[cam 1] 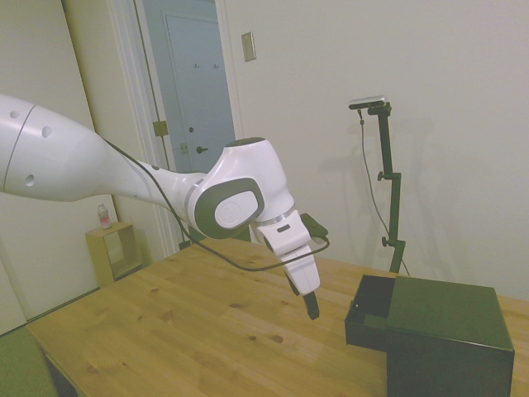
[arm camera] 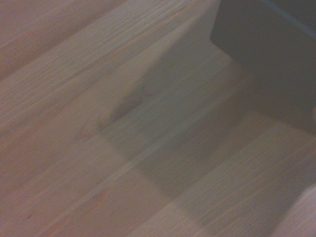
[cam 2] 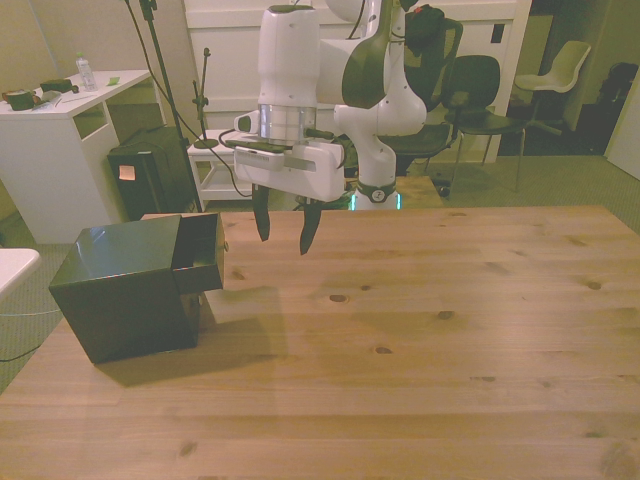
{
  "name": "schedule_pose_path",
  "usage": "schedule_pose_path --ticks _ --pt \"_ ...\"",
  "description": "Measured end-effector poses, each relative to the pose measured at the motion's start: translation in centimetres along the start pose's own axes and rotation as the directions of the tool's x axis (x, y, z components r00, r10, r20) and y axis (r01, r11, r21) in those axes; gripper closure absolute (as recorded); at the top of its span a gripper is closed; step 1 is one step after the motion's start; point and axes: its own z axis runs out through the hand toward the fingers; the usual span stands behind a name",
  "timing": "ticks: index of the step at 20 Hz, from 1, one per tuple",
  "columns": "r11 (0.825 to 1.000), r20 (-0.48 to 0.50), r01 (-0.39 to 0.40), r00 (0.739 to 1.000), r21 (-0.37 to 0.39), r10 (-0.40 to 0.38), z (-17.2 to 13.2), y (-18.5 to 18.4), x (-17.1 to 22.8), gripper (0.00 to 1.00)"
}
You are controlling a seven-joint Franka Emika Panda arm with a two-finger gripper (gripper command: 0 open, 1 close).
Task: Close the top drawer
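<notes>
The bare wooden table (cam 2: 420, 380) fills the lower part of the front view, and at its left edge a small dark green-black cube cabinet (cam 2: 125, 290) is seen with the shallow black box-like top drawer (cam 2: 200, 255) pulled partly out toward the frame's middle. The white arm's two-finger gripper (cam 2: 282, 228) is held above the table just beside the drawer front, apart from it, its 2 dark fingers (cam 2: 262, 220) spread fully and holding nothing. The drawer is judged rigid, light and free-sliding, so no grasp seems needed: its flat front with a small knob could be pushed squarely near the centre, since an off-centre push might skew it or shift the cabinet.

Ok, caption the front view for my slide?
Open claw hovering beside the pulled-out top drawer of the dark cabinet.
</notes>
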Motion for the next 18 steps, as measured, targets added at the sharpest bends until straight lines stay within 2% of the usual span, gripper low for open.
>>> schedule_pose_path --ticks 10,18 --pt "0.996 0.037 -0.058 0.997 -0.064 0.061 0.7 0.0 2.2 1.00" --pt "0.989 0.069 -0.123 0.989 -0.085 0.129 1.3 -0.8 5.0 1.00"
